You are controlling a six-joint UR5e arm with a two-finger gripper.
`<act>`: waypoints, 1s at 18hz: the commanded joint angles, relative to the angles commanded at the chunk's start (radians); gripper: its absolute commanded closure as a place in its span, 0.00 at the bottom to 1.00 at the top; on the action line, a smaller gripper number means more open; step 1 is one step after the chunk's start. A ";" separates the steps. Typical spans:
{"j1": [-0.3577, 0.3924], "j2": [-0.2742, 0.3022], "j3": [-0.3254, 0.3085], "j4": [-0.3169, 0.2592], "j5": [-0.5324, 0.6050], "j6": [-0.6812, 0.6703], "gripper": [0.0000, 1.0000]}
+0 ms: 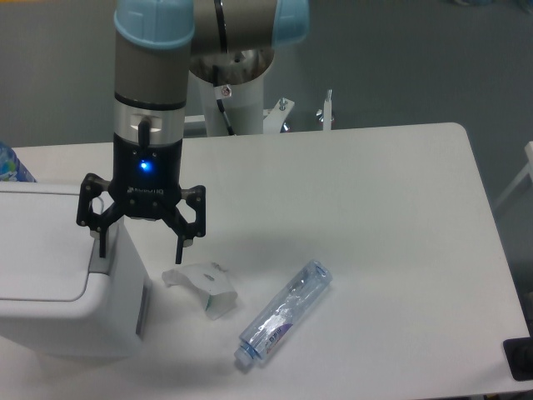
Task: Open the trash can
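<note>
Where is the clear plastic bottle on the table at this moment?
The clear plastic bottle lies on its side near the front edge of the table, right of the crumpled white paper and farther right of the trash can.

The trash can (58, 275) is seen at the left edge of the white table (375, 208), its flat lid closed. The gripper (140, 252) is held above the can's right edge with its fingers spread wide: the left finger is placed over the grey push tab (104, 250), the right finger beyond the can's right side. A crumpled white carton piece (202, 286) is found just right of the can, and a crushed clear bottle (283, 312) farther right.
</note>
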 joint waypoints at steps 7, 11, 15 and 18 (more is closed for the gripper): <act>0.000 -0.002 -0.023 -0.002 0.000 0.000 0.00; 0.002 0.000 -0.021 -0.002 0.000 -0.003 0.00; 0.002 0.003 -0.021 -0.003 0.000 -0.003 0.00; 0.002 0.003 -0.021 -0.003 0.002 -0.003 0.00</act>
